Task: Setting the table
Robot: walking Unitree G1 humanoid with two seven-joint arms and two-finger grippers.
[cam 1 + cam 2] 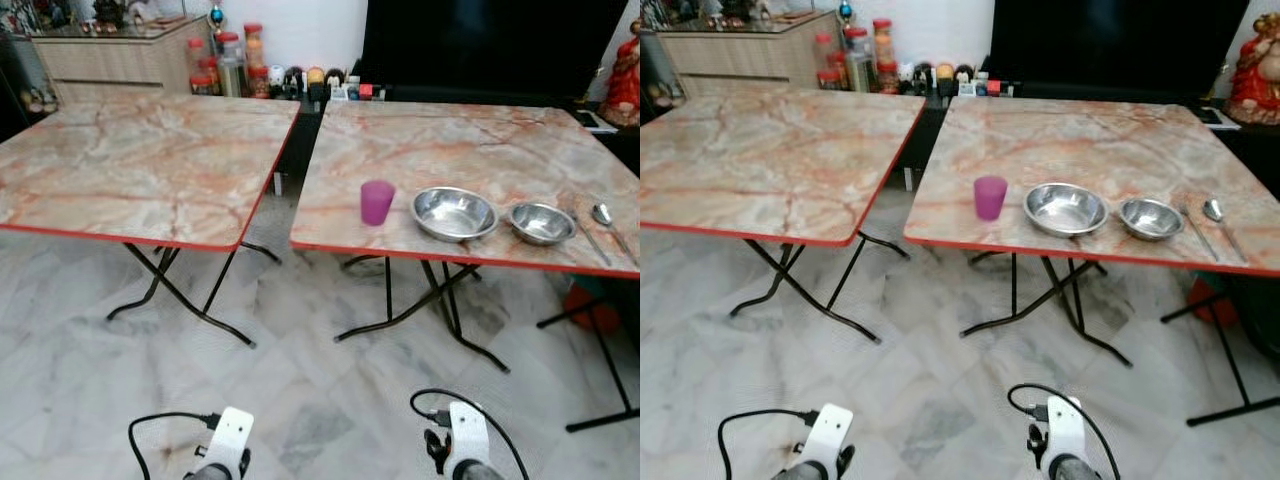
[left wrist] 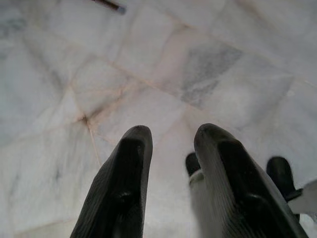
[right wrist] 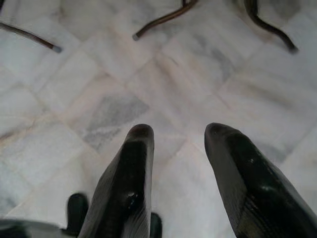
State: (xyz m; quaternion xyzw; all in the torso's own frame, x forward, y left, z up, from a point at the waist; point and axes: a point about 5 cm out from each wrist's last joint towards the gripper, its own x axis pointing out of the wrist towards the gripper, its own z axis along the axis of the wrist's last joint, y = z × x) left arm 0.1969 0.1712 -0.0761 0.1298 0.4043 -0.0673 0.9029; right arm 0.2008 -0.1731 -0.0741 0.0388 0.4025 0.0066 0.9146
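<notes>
— Tableware sat on the right table (image 1: 480, 140): one purple cup (image 1: 377, 202), two steel bowls, large (image 1: 453, 212) and small (image 1: 541, 222), one spoon (image 1: 602, 214). Which step?

— Approach, I judged; nothing was picked up. The left gripper (image 2: 171, 141) and right gripper (image 3: 178, 136) hung low over the floor (image 1: 300, 390), fingers spread, empty.

— Next?

— Walking closer, probably, then raising an arm to the cup near the table's front edge.
</notes>
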